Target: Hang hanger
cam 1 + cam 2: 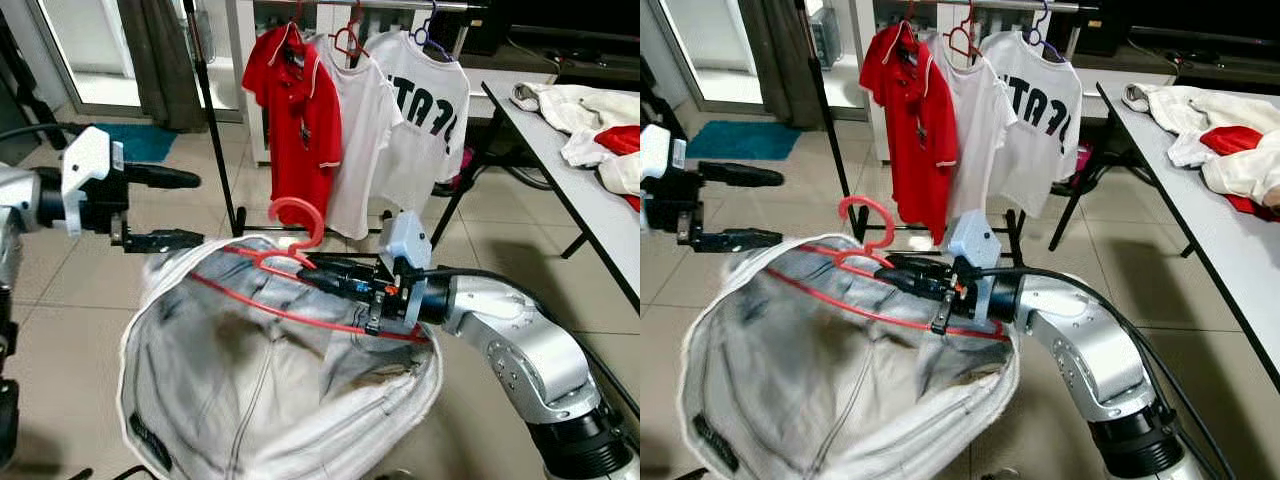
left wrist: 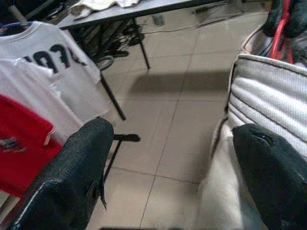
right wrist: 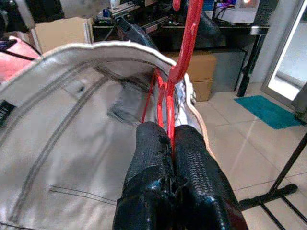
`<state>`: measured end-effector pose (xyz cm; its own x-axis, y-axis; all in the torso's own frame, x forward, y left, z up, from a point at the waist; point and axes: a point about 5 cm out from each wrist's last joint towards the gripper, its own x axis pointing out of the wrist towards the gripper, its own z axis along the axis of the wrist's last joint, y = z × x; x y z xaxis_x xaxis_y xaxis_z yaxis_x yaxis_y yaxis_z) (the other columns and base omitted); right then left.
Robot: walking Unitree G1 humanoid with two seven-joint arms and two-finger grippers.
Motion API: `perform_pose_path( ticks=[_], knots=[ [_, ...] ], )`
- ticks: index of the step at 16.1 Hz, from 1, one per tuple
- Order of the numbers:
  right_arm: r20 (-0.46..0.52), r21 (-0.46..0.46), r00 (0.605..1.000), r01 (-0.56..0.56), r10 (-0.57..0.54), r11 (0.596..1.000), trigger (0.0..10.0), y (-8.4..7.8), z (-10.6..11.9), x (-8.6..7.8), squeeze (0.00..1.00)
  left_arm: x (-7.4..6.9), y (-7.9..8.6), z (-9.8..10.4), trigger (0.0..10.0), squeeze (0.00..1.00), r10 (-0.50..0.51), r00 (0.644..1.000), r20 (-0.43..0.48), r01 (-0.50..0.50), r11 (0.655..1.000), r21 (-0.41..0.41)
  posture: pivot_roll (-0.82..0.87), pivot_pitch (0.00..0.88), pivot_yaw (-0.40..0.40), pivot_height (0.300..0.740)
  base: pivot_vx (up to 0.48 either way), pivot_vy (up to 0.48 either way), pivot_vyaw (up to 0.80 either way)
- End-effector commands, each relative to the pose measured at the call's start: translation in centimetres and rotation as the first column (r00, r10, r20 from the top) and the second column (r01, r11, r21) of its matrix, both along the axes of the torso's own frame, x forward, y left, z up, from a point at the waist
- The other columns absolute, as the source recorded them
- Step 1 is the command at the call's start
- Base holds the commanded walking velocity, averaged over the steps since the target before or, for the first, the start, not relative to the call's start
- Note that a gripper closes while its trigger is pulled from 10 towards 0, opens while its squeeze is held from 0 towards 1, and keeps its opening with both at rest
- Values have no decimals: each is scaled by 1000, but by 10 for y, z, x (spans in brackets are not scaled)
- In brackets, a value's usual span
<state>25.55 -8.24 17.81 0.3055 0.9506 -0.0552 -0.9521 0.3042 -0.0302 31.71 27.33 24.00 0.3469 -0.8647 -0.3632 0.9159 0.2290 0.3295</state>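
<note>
Red hanger (image 1: 296, 262) hook upward, bar left-right

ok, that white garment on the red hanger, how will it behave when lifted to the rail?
Probably floppy: the white garment sags in loose folds below the red hanger. Likely to swing, since the right gripper pinches only the thin hanger neck. The left gripper is open beside its wide top edge.

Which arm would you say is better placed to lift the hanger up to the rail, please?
The right. Its gripper is shut on the red hanger just below the hook, with the white garment draped on it. The left gripper hangs open beside the garment, holding nothing.
</note>
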Motion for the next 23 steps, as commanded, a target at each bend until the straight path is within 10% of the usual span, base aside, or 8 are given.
perform_pose_path(
  ticks=[1, 8, 15, 16, 17, 19, 23],
  knots=[
    [66, 40, 997, -37, 35, 998, 10000, 1, 14, -4, 0, 2, -7, 0, 10000, 0, -63, 998, -24, 63, 998, 26, 37, 0, -6, 705, 0, 0, 0],
    [53, 23, 997, -65, 64, 998, 10000, 4, 12, -7, 0, 5, -34, 1, 10000, 0, -174, 978, -115, 156, 976, -152, 33, 0, -16, 705, 0, 0, 0],
    [58, 32, 995, -80, 78, 996, 10000, 7, 14, -8, 0, -3, -31, -27, 10000, 0, -192, 968, -161, 210, 973, 99, 35, 0, -15, 705, 0, 0, 0],
    [58, 34, 995, -82, 80, 996, 10000, 8, 14, -8, 0, -2, -36, -29, 9176, 0, -211, 965, -157, 230, 967, 109, 35, 0, -15, 705, 0, 0, 0],
    [57, 35, 995, -81, 79, 996, 10000, 9, 13, -8, 0, -1, -41, -32, 4314, 0, -234, 961, -151, 253, 960, 121, 35, 0, -11, 705, 0, 0, 0],
    [56, 38, 995, -79, 77, 996, 10000, 11, 13, -9, 0, 0, -48, -37, 0, 0, -255, 959, -126, 271, 954, 128, 35, 0, -11, 705, 0, 0, 0],
    [52, 39, 995, -84, 81, 996, 10000, 14, 12, -11, 0, 1, -56, -40, 0, 0, -272, 953, -131, 286, 953, 98, 31, 0, -7, 705, 0, 0, 0]
  ],
)
